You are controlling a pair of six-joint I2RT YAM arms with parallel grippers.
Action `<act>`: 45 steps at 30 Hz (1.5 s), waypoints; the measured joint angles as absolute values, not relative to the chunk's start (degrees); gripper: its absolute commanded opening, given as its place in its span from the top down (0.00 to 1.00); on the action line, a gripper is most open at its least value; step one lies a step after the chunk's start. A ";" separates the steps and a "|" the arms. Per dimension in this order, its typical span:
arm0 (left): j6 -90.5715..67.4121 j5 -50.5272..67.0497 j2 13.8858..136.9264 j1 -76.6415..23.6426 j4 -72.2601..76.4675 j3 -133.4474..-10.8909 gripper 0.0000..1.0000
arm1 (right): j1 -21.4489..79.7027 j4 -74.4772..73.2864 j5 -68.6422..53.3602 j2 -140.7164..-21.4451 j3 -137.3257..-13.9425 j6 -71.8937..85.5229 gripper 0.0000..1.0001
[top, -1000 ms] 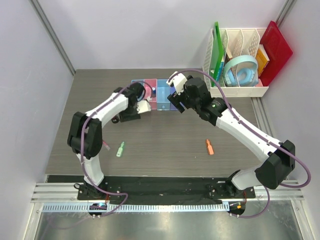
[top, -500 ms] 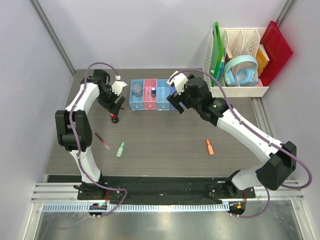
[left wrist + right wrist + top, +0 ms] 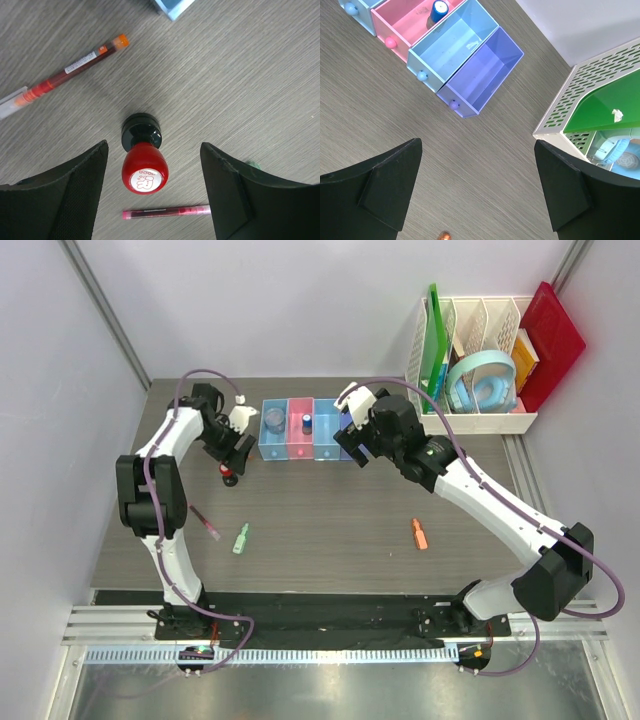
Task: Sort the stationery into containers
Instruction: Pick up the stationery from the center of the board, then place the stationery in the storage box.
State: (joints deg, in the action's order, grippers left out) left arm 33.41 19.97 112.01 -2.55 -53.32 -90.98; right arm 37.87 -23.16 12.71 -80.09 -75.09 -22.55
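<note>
The four joined bins stand at the table's back. A clear round piece lies in the left light-blue bin, and a blue-capped piece stands in the pink bin. My left gripper is open above a red ball-like stamp on a black base, jaws either side and not touching it. A dark red pen, a light green marker and an orange marker lie on the table. My right gripper is open and empty before the purple bin.
A white slotted rack with green and red boards and a light-blue ring stands at the back right. In the left wrist view a second red pen with an orange tip lies left of the stamp. Grey walls close both sides.
My left gripper has turned above the red stamp. The blue-capped piece now shows in the pink bin. The right arm has not moved.
</note>
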 measured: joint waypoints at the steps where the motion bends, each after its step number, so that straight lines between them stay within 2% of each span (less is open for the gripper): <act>1: 33.41 19.92 112.01 -2.55 -53.32 -90.72 0.30 | 37.87 -23.16 12.71 -80.09 -75.09 -22.55 0.00; 2: 33.43 19.68 112.01 -2.50 -53.30 -90.37 0.36 | 37.87 -23.16 12.71 -80.09 -75.09 -22.55 0.00; 3: 33.43 19.55 112.01 -2.48 -53.30 -90.11 0.37 | 37.87 -23.16 12.71 -80.09 -75.09 -22.55 0.00; 13: 33.45 17.98 111.68 -2.02 -52.73 -87.50 0.44 | 37.87 -23.16 12.73 -80.09 -75.09 -22.55 0.00; 16: 33.41 17.54 111.68 -2.02 -52.71 -87.50 0.58 | 37.87 -23.16 12.73 -80.09 -75.09 -22.55 0.00; 19: 33.56 17.04 111.57 -2.02 -52.56 -87.35 0.81 | 37.87 -23.16 12.75 -80.09 -75.09 -22.55 0.00; 20: 33.78 16.95 111.46 -2.02 -52.53 -87.29 0.91 | 37.87 -23.16 12.75 -80.09 -75.09 -22.55 0.00; 22: 33.61 16.56 111.31 -2.02 -52.60 -87.29 1.00 | 37.87 -23.16 12.78 -80.09 -75.09 -22.55 0.01; 30: 33.67 15.94 110.65 -3.77 -57.49 -91.92 1.00 | 37.87 -23.16 13.41 -80.09 -75.09 -22.74 0.00; 40: 31.35 16.97 110.59 -17.02 -58.85 -116.84 1.00 | 37.74 -23.14 15.18 -80.20 -75.09 -23.44 0.00; 45: 30.63 16.01 119.85 -21.74 -58.50 -129.14 1.00 | 37.26 -23.09 15.92 -80.29 -75.09 -24.27 0.00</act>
